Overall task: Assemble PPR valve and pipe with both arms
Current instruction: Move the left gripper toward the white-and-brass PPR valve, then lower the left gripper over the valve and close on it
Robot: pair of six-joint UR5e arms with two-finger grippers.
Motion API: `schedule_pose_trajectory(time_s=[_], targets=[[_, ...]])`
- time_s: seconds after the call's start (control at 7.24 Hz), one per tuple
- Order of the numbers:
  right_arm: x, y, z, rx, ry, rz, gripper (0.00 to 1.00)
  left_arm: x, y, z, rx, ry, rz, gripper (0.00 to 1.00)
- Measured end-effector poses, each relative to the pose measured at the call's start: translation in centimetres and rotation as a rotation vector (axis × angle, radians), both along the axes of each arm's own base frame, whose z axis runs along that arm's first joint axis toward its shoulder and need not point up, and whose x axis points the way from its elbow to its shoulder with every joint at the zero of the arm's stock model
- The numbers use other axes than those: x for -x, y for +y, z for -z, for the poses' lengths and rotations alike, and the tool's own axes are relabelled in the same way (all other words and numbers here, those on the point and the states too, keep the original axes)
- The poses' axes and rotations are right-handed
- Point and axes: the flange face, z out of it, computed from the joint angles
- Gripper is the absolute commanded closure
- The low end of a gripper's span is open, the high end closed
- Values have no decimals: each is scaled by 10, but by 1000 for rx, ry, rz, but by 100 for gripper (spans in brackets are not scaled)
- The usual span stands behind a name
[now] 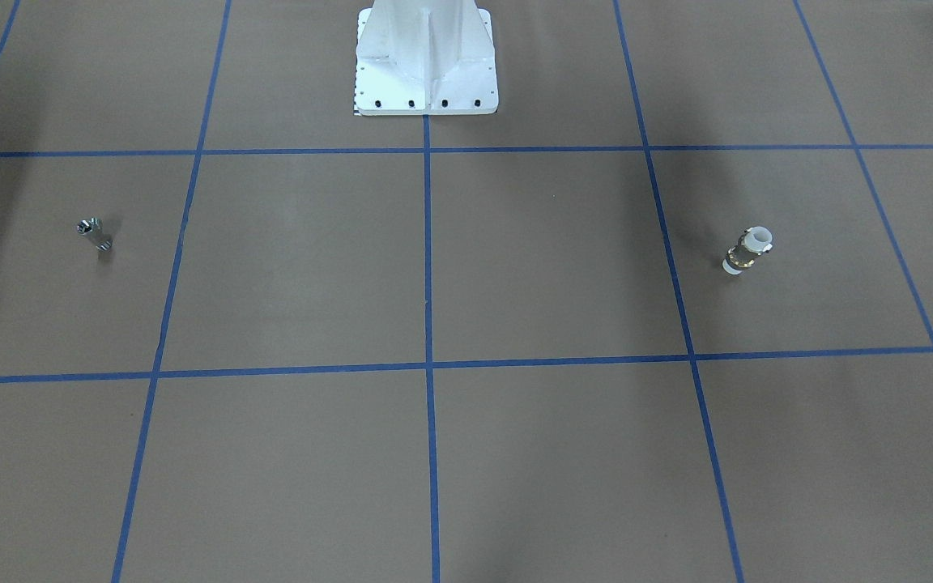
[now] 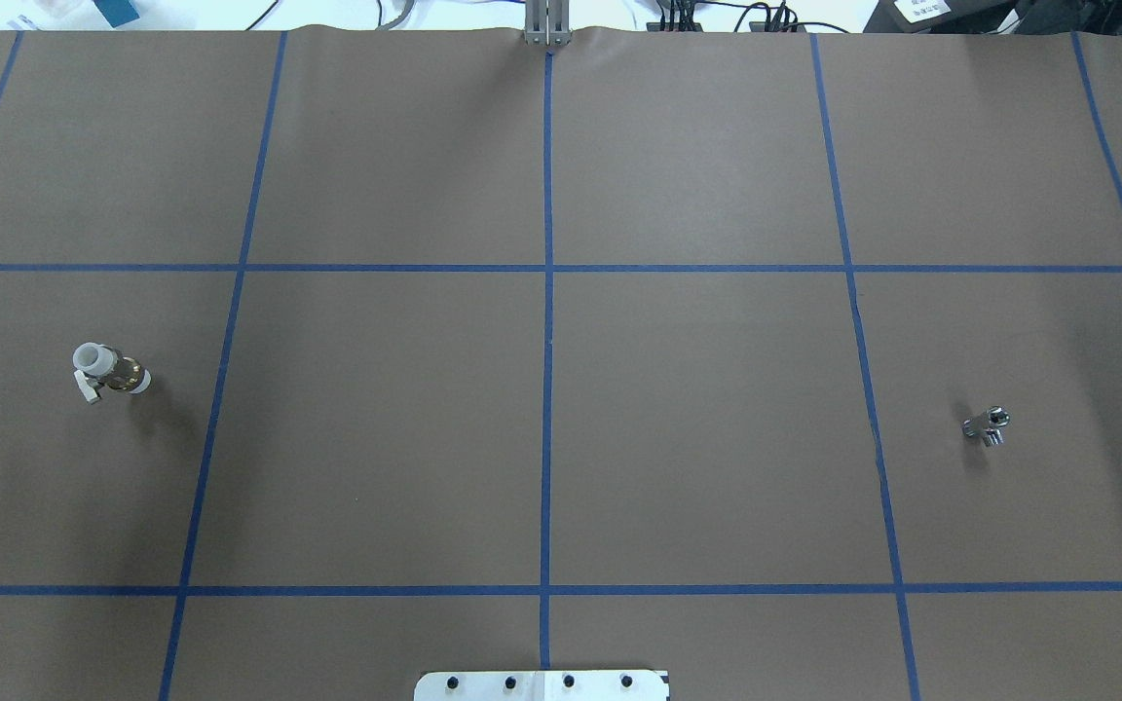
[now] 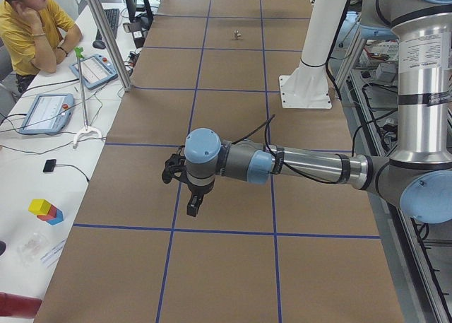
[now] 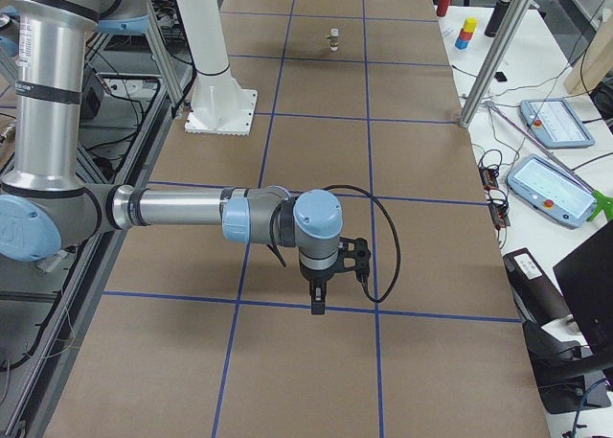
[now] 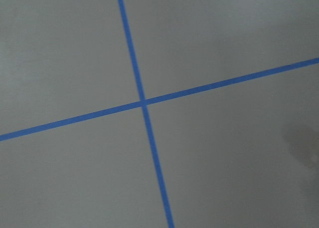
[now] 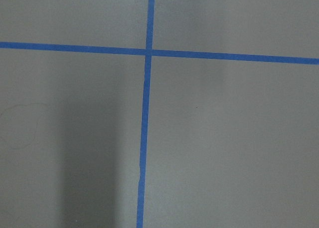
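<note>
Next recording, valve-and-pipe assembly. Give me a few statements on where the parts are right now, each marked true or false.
1. The PPR valve sits on the robot's left half of the table. True.
2. The pipe is already pushed into the valve. False: it is far from the valve, on the robot's right half.
3. The left gripper grips the valve. False: nothing touches the valve.
4. Blue tape lines cross the table in a grid. True.
</note>
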Motion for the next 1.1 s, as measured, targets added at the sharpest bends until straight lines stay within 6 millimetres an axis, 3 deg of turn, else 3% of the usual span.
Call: schedule_pose_trajectory(time_s=[0.41,0.69,1.1], targets=[[0,0,-1,1,0,0,1,-28,-4,15,-111,62,-69,0],[0,0,-1,1,0,0,1,-88,-10,30,-143,86,-176,0],[0,1,-1,1,0,0,1,-151,-4,53,-100,31,-170,0]])
